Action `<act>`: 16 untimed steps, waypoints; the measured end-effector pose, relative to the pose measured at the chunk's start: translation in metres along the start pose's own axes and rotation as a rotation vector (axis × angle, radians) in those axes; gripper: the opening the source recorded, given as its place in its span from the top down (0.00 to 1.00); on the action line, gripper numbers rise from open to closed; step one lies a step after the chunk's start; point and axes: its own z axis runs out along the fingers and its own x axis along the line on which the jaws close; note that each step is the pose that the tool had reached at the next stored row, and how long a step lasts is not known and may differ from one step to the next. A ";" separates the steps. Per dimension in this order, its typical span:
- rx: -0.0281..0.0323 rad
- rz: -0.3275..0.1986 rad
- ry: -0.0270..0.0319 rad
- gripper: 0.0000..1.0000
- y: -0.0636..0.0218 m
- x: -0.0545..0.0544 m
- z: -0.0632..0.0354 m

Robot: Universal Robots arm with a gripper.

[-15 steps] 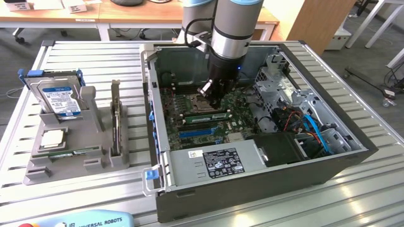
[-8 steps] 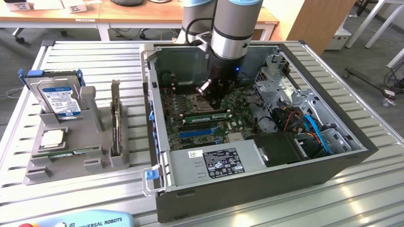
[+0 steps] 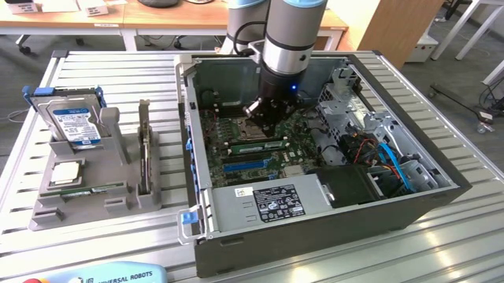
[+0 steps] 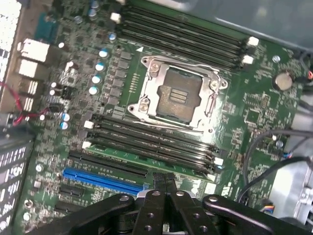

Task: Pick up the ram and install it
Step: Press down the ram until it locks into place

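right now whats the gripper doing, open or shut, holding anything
Gripper: shut, holding nothing, poised above the green motherboard inside the black computer case, near the long narrow green ram stick sitting in a black memory slot.

Readable text: one brand name, little else.

"UNIVERSAL ROBOTS" stands in dark letters on the pale blue pendant at the exterior view's lower left edge. The black label on the power supply carries printed lines and certification marks, too small to read. The hard drive's blue-and-white sticker is also unreadable, as is the motherboard's fine white silkscreen.
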 end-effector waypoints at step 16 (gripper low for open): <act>0.0118 0.265 -0.0038 0.90 0.0000 0.000 0.0026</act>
